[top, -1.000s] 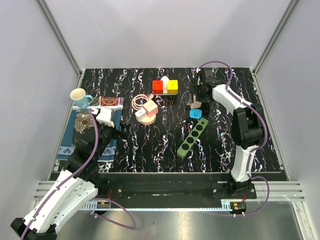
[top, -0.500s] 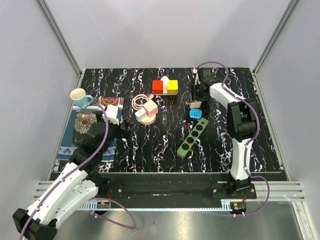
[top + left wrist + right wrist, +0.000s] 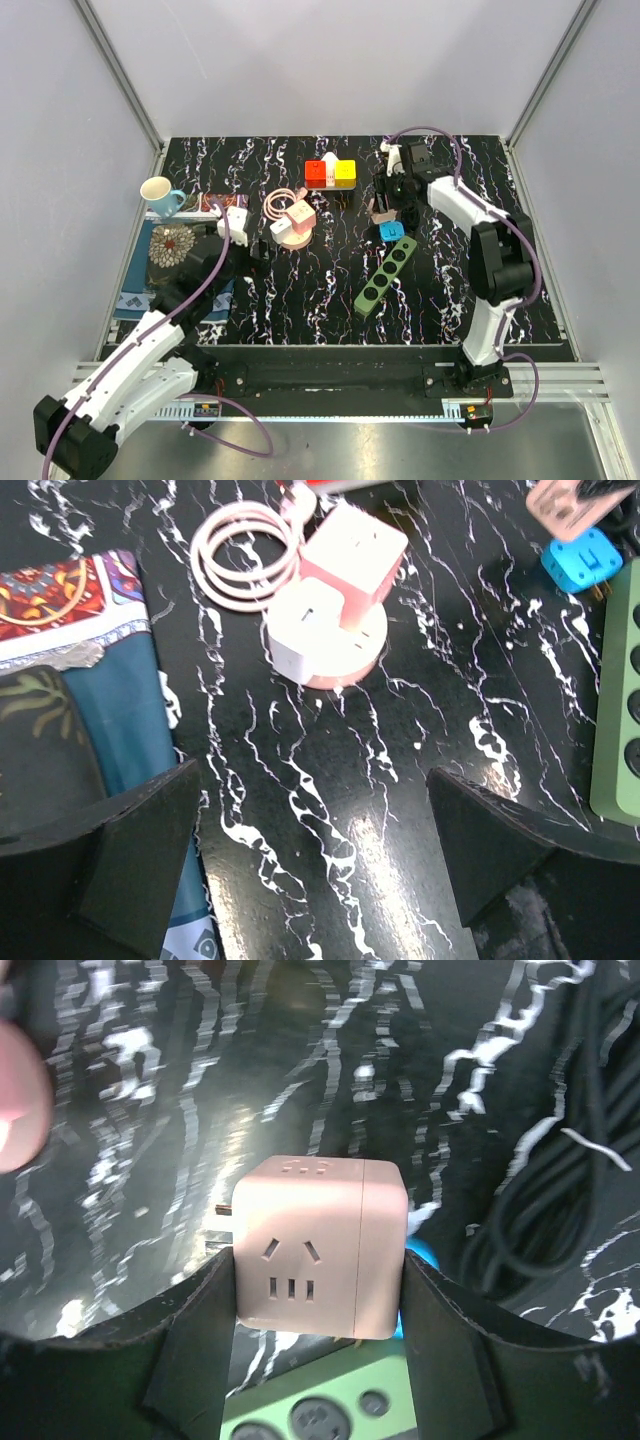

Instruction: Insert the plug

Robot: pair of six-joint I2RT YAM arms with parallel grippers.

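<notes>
One black white-veined marble surface (image 3: 300,290) carried everything, with two white arms bolted at its near edge. On it lay one patterned teal-and-red cloth mat (image 3: 150,280) at the left, one long green plastic power strip (image 3: 385,275) with a row of round sockets, one red, white and yellow block trio (image 3: 330,173), one round pink base stacked with a white and a pink adapter (image 3: 330,620) beside one coiled pink cable (image 3: 245,555), one teal ceramic cup (image 3: 160,192) and one small blue cube plug (image 3: 390,229).

The left fingers (image 3: 130,850) stood spread apart, empty, above bare surface.

The right fingers (image 3: 200,1340) were clamped on the pale pink cube-shaped plug adapter (image 3: 318,1245), held above the surface by the blue cube plug. It had rounded edges, slotted sockets on its near face, and a metal prong on one side.
</notes>
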